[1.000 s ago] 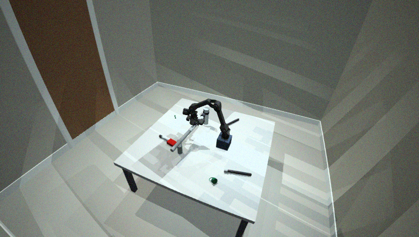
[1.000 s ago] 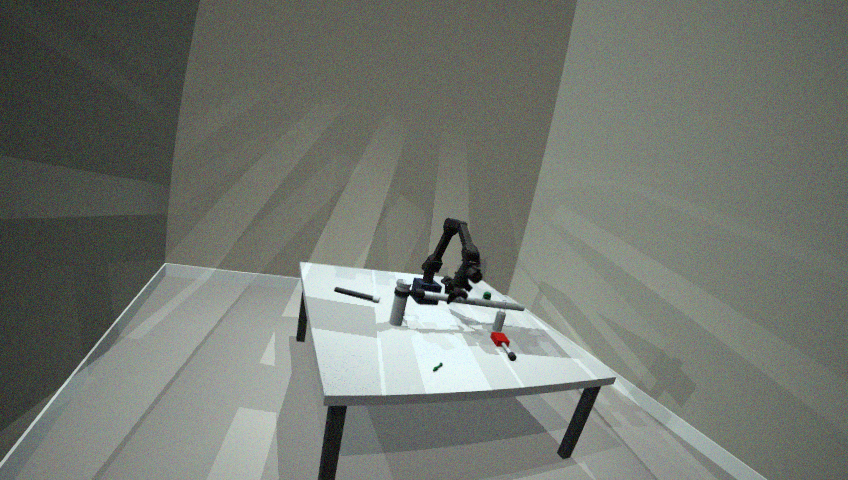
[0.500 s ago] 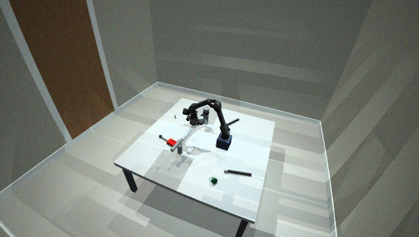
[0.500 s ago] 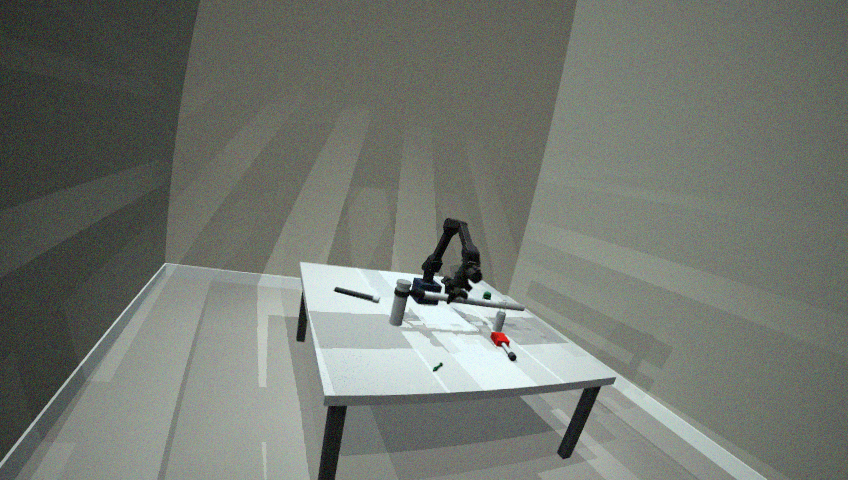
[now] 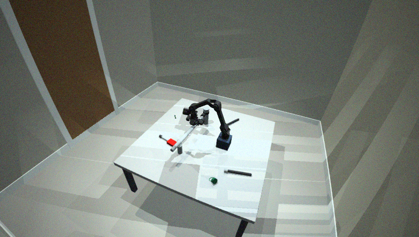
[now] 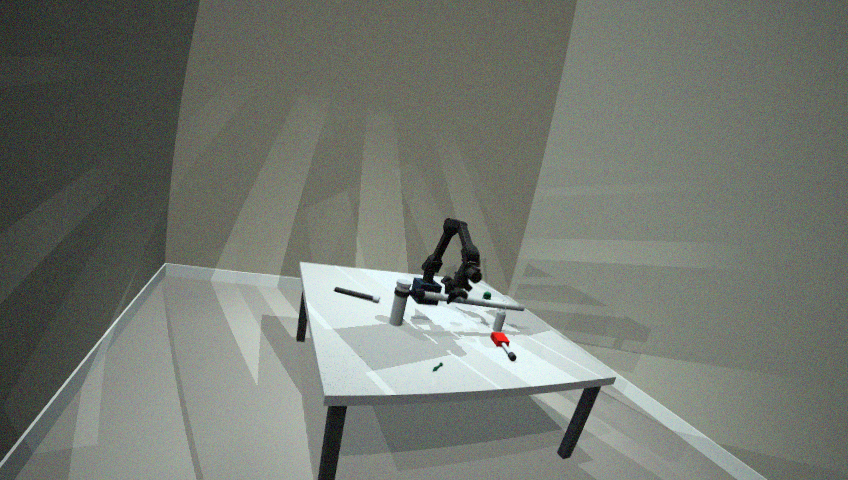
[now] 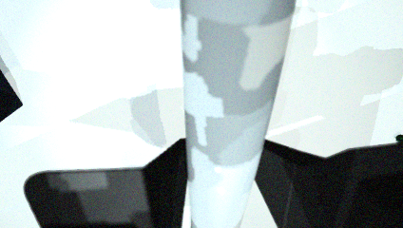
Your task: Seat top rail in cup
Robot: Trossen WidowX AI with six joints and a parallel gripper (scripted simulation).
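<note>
Plain room, brown door (image 5: 61, 64), worktable (image 5: 235, 193) (image 6: 464, 389).

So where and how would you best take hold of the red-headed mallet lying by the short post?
Probably by the pale handle, between the red head and dark end knob: come from above, fingers across it. It lies flat, and that stretch looks slimmer than either end.
</note>
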